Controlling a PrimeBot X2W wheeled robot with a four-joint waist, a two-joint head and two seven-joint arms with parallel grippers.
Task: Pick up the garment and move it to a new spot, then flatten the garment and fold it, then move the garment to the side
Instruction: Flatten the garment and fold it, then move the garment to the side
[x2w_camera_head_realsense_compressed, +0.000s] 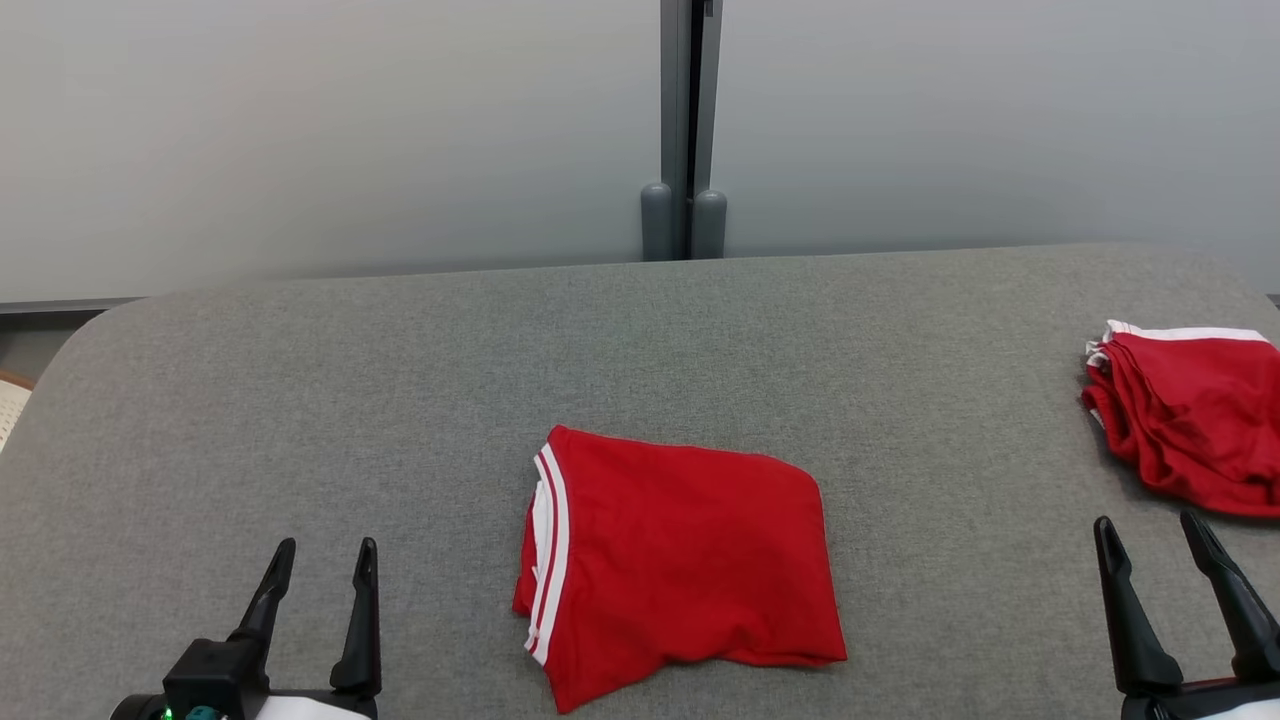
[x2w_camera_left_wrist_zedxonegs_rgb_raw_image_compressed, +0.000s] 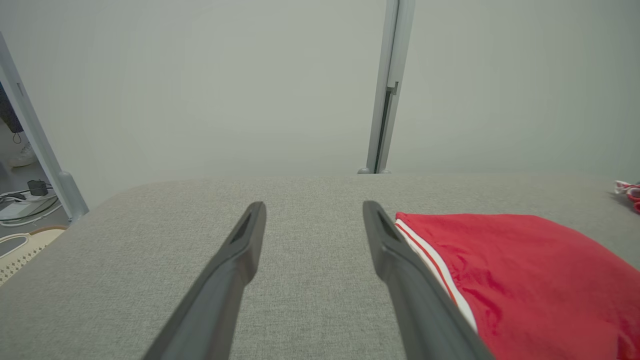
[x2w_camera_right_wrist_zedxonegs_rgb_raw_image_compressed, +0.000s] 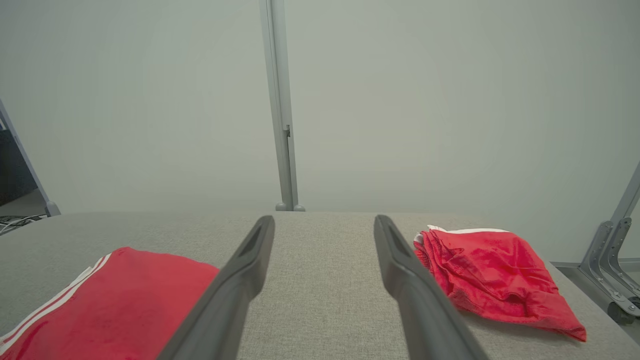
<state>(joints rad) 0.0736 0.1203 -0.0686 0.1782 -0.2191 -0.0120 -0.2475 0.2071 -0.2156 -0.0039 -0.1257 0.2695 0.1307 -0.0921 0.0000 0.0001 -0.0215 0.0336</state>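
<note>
A red garment (x2w_camera_head_realsense_compressed: 680, 565) with white stripes along its left edge lies folded into a rough square near the front middle of the grey table (x2w_camera_head_realsense_compressed: 400, 380). It also shows at the right of the left wrist view as the garment (x2w_camera_left_wrist_zedxonegs_rgb_raw_image_compressed: 530, 280), and at the lower left of the right wrist view as the garment (x2w_camera_right_wrist_zedxonegs_rgb_raw_image_compressed: 100, 310). My left gripper (x2w_camera_head_realsense_compressed: 322, 560) rests open at the lower left, well clear of the cloth. My right gripper (x2w_camera_head_realsense_compressed: 1150, 535) stands open at the lower right. Both hold nothing.
A second pile of red cloth with white trim (x2w_camera_head_realsense_compressed: 1185, 410) lies at the table's far right edge, also in the right wrist view (x2w_camera_right_wrist_zedxonegs_rgb_raw_image_compressed: 492, 272). Grey partition panels and a post (x2w_camera_head_realsense_compressed: 685, 130) stand behind the table. A pale basket (x2w_camera_left_wrist_zedxonegs_rgb_raw_image_compressed: 22, 245) sits off the left side.
</note>
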